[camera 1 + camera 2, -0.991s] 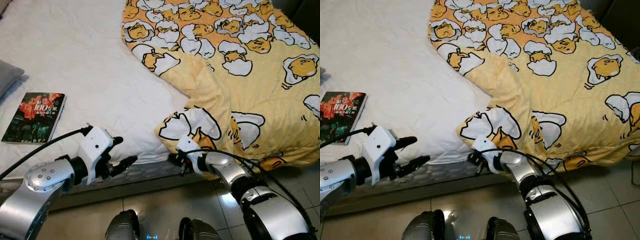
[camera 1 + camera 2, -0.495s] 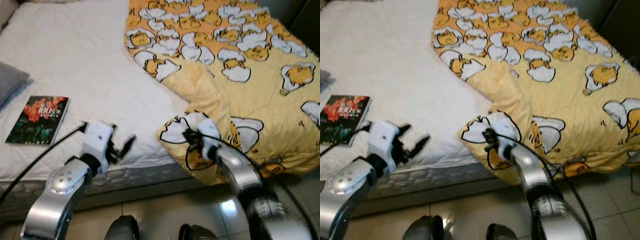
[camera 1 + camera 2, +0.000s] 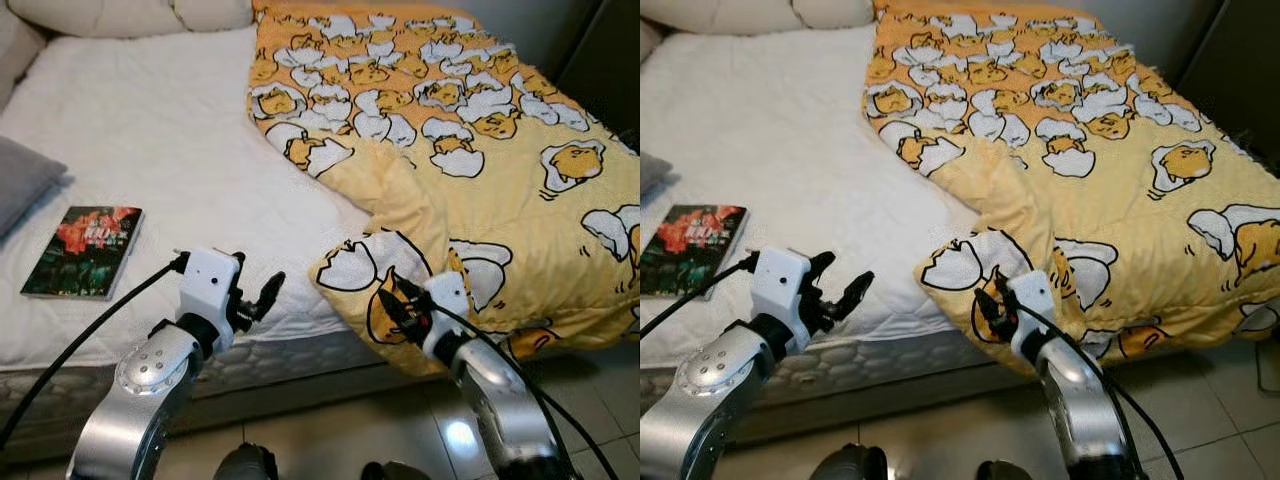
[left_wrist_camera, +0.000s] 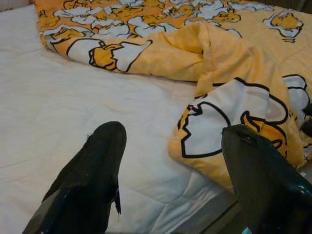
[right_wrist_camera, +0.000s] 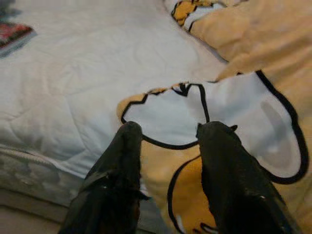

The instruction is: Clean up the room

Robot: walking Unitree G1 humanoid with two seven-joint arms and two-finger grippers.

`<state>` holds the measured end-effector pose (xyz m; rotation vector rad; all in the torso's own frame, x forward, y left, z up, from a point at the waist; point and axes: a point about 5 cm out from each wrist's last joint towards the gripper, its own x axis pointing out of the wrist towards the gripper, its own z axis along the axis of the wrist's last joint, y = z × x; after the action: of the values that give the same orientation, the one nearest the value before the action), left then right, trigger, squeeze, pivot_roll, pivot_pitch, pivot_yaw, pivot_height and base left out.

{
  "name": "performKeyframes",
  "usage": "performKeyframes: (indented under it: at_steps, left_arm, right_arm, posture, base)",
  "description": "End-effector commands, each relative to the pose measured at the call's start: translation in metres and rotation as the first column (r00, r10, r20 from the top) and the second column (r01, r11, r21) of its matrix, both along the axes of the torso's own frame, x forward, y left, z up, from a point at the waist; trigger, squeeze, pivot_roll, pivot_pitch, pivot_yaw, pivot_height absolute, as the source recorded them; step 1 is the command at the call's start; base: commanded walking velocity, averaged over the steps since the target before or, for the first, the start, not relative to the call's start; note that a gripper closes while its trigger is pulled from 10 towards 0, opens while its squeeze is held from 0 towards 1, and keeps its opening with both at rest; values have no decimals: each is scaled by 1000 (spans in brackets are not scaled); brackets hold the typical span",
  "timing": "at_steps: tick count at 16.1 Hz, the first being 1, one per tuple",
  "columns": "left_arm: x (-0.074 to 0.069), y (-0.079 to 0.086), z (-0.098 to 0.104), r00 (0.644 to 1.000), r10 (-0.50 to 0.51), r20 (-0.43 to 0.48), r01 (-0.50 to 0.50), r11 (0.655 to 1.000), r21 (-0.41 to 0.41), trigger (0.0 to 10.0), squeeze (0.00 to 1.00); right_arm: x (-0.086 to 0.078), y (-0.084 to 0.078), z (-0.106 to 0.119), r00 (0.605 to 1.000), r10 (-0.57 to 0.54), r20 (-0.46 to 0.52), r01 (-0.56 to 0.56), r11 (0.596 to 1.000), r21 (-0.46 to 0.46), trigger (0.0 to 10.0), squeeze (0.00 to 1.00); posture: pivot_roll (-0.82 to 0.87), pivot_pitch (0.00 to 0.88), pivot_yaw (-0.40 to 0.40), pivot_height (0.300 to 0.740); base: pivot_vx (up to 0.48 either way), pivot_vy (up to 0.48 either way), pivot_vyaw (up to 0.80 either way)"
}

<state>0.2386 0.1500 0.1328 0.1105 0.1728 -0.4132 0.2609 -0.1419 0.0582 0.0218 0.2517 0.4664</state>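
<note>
White quilted bedding covers the bed [image 3: 170, 150], which takes up most of the head view from the tiled floor [image 3: 330, 440] at 6 o'clock to the pillows [image 3: 120, 12] at 12 o'clock. Over its half from 12 round to 4 o'clock lies the yellow egg-print duvet [image 3: 480, 170], rumpled and folded back on itself, with one corner spilling over the near mattress edge at about 5 o'clock. Well apart from it, at 9 o'clock, a book [image 3: 84, 251] lies flat on the sheet beside a grey cushion [image 3: 25, 180]. Against a second ago the head has lifted, so more of the bed shows, and the right arm has come up. The right gripper [image 3: 398, 305] now sits at the hanging duvet corner, fingers apart and pointing into the fold, nothing clamped between them yet. The left gripper [image 3: 258, 299] hovers over the white sheet at 7 o'clock, just beside that same corner, its fingers [image 4: 92, 165] spread wide and empty. I judge the robot is setting up to seize the duvet and spread it flat; the book looks untouched.
</note>
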Motion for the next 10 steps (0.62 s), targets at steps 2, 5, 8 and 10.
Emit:
performKeyframes:
  at_steps: [2,5,8,10]
  left_arm:
    - [2,2,-1,1000,8,4,-8,1000,7,10000,0]
    - [0,-2,-1,1000,15,7,-15,1000,-28,10000,0]
    - [0,-4,-2,1000,9,7,-9,1000,-20,10000,0]
    - [1,-4,-3,1000,9,5,-9,1000,-18,10000,0]
  right_arm:
    - [-4,2,9,1000,-11,5,11,1000,21,10000,1000]
    - [-13,2,11,1000,-4,-12,4,1000,8,10000,1000]
    - [-13,0,13,999,-15,-30,14,1000,-7,10000,1000]
    - [-11,-4,13,999,-33,-36,32,999,-19,10000,1000]
  posture:
    - [34,27,5,740]
    - [30,35,3,740]
    - [30,37,0,740]
    - [29,39,0,740]
  base:
    - [0,0,0]
    - [216,0,0]
    - [349,0,0]
    - [349,0,0]
